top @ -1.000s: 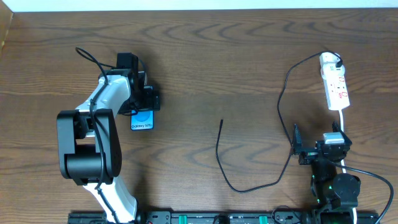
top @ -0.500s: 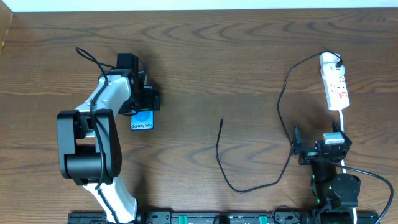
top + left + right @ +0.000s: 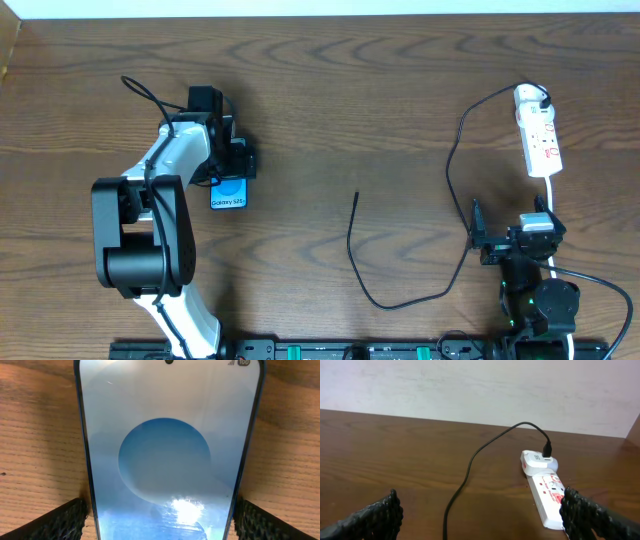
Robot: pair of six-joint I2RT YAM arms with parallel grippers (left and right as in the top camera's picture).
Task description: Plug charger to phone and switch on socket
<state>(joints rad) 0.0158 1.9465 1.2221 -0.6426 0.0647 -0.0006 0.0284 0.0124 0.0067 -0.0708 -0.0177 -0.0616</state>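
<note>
Change: none that I can see; the phone, the charger and both pairs of fingers sit exactly as they did a second ago.
Phone: flat on the desk toward 9 o'clock, screen lit.
Left fingers: spread wide, one pad at each side of the phone, just beside its edges and not visibly pinching it.
Right fingers: spread wide and empty, raised above the desk at 5 o'clock, facing the socket.
Socket: at 2 o'clock, with the charger's black plug already in its far end.
Charger: loops across the desk; its connector tip lies near the centre, well apart from the phone.
Meaning: a pause, I'd say. The tip has yet to be fetched, and the switch step is still ahead.
</note>
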